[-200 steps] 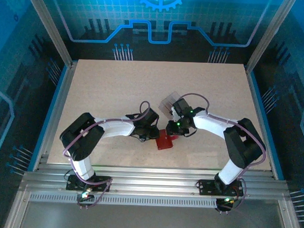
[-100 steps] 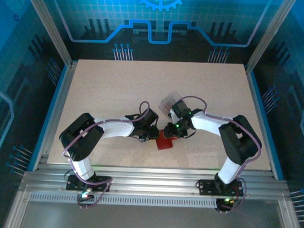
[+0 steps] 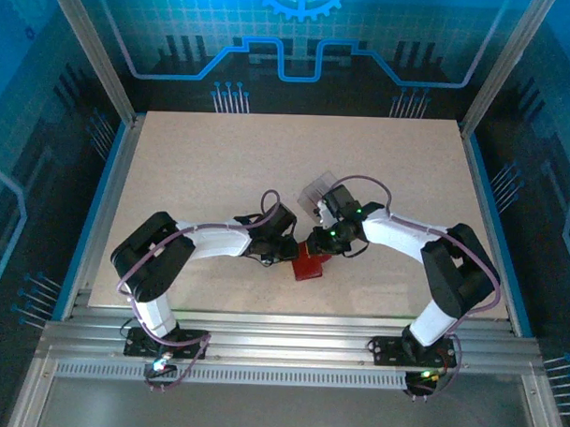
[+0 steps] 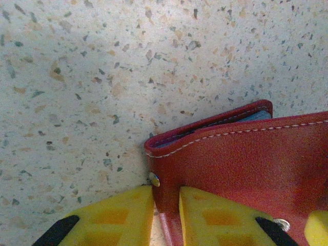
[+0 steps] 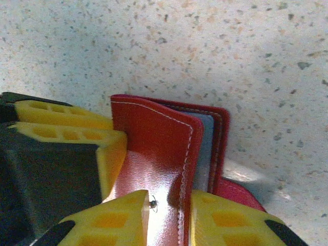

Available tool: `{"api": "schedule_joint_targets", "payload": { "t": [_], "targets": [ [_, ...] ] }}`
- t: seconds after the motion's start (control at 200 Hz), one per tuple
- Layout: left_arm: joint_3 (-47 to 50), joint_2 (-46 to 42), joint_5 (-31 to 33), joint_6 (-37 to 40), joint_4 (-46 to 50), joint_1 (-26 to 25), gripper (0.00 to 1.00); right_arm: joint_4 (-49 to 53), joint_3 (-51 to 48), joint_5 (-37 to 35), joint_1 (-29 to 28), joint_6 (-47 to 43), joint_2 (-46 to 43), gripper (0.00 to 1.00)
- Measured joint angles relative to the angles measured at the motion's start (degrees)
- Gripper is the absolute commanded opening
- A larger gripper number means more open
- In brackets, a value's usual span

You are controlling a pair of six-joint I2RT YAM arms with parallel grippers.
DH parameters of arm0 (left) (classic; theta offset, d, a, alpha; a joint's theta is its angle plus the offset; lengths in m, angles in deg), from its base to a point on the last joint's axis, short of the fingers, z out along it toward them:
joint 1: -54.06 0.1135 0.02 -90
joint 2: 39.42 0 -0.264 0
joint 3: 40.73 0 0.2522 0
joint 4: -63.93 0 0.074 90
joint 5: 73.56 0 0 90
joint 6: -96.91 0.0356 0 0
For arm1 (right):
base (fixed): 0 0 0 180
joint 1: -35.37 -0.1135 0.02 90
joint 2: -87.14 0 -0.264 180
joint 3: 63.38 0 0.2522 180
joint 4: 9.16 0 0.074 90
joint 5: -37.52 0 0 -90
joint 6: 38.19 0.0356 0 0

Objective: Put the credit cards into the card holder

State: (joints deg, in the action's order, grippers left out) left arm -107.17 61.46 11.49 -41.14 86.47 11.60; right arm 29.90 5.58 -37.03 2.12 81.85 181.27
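Card holder [image 3: 310,264] lies on the table [image 3: 202,164], centre, towards the near edge, between the two wrists. It is partly open, with a blue-grey strip [image 5: 205,148] inside the fold; we can't tell whether that is a card or lining.

Left gripper [image 4: 166,197] is slightly open around the wallet's edge, right by the stud [image 4: 154,179]. Right gripper [image 5: 169,205] is closing on the red flap.

Risks as we judge them:
- Both grippers are still partly open on glossy leather, so any opposing pull could slip a flap free and let the wallet fold shut.
- An uneven pull drags the wallet across the table rather than spreading it.
- The fingers sit almost touching, so a small move could knock them together.
- The clear box [image 3: 316,189] is just beside the right wrist and could get bumped.
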Motion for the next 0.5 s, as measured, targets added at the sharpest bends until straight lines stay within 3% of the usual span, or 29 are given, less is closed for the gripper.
{"api": "schedule_joint_targets", "payload": {
  "t": [0.095,0.195,0.28,0.375,0.5],
  "targets": [
    [0.6,-0.2,-0.7,-0.1,-1.0,0.2,0.24,-0.5,0.0,1.7,-0.2,0.0,-0.2,0.24],
    [0.8,-0.3,-1.3,-0.6,-1.6,0.4,0.24,-1.0,0.0,3.1,-0.3,0.0,-0.2,0.12],
    [0.8,-0.3,-1.7,-1.2,-1.7,0.5,0.25,-0.9,0.1,3.0,-0.5,0.6,-0.2,0.07],
    [1.2,-0.5,-2.9,-1.6,-2.3,1.1,0.26,0.0,0.1,0.9,-0.6,0.8,-0.7,0.00],
    [3.3,-2.4,-5.5,-2.1,-3.8,2.3,0.29,3.0,0.6,-4.4,-0.9,0.8,-2.6,0.00]
  ]
}}
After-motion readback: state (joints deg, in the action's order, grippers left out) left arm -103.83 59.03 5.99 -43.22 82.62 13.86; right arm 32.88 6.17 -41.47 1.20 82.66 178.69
